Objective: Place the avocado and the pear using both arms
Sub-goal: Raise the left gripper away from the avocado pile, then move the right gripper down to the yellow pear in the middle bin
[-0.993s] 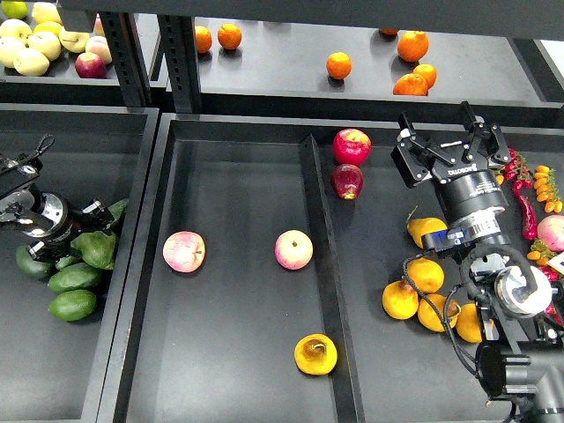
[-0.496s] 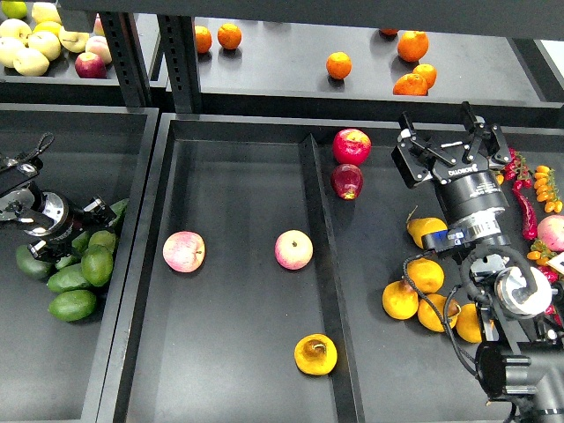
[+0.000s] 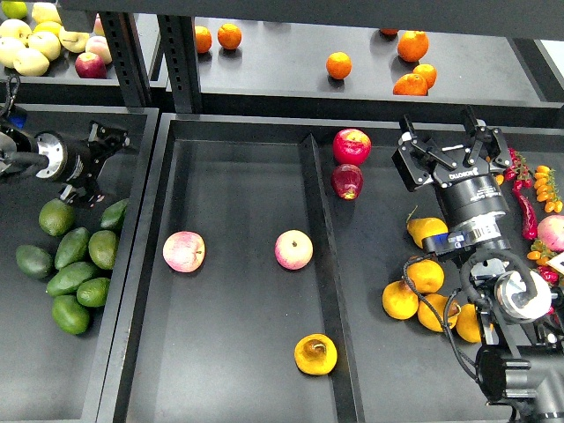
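Several green avocados [image 3: 72,248] lie in a pile in the left tray [image 3: 132,291]. My left gripper [image 3: 102,165] hovers above and behind the pile, open and empty, apart from the fruit. A golden pear [image 3: 315,353] with a brown dimple lies at the front of the centre tray, against the left side of the divider [image 3: 319,229]. My right gripper [image 3: 442,125] is open and empty over the right compartment, behind a group of yellow pears [image 3: 425,275].
Two pink apples [image 3: 183,251] [image 3: 293,249] lie in the centre tray's left compartment. Two red apples [image 3: 351,146] sit by the divider's far end. Oranges [image 3: 338,65] lie on the back shelf, and chillies [image 3: 525,196] at the right edge.
My left gripper has risen up and back from the avocado pile, leaving it empty. The avocados have shifted and spread. The right arm has barely moved.
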`<move>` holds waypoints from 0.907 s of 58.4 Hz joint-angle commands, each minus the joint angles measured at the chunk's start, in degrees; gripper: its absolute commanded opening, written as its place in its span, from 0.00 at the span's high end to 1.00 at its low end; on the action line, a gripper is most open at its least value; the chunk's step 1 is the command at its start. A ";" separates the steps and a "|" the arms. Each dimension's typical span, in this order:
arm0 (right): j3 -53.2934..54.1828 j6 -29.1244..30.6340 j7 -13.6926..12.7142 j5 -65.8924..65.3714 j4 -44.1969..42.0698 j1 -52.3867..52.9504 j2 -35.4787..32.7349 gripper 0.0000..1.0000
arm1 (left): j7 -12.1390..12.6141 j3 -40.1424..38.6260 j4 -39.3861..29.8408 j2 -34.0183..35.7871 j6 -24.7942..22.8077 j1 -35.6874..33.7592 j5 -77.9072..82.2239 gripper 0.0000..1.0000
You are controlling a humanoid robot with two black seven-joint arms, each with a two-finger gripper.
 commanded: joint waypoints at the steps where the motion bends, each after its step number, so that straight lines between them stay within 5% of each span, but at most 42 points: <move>1: -0.45 -0.09 -0.09 -0.05 -0.06 -0.89 0.00 0.01 | -0.01 -10.17 -2.94 -3.81 -0.01 4.65 -1.30 0.01; 11: -1.06 0.00 -0.18 0.13 -0.06 -2.56 0.00 0.01 | -0.01 -27.13 -3.12 -10.76 -0.01 8.26 -1.38 0.01; 25: -5.72 0.00 -1.41 0.13 -0.06 -3.26 -4.83 0.01 | -0.01 -41.02 -4.61 -13.14 -0.01 13.61 -1.47 0.01; 37: -11.43 0.70 -3.86 0.04 0.02 -2.38 -12.91 0.01 | -0.01 -42.62 -9.71 -13.14 -0.01 19.68 -1.65 0.01; 53: -22.94 5.44 -11.78 -0.14 -0.06 1.13 -22.14 0.01 | -0.01 -41.91 -9.45 -13.14 -0.01 20.47 -2.09 0.01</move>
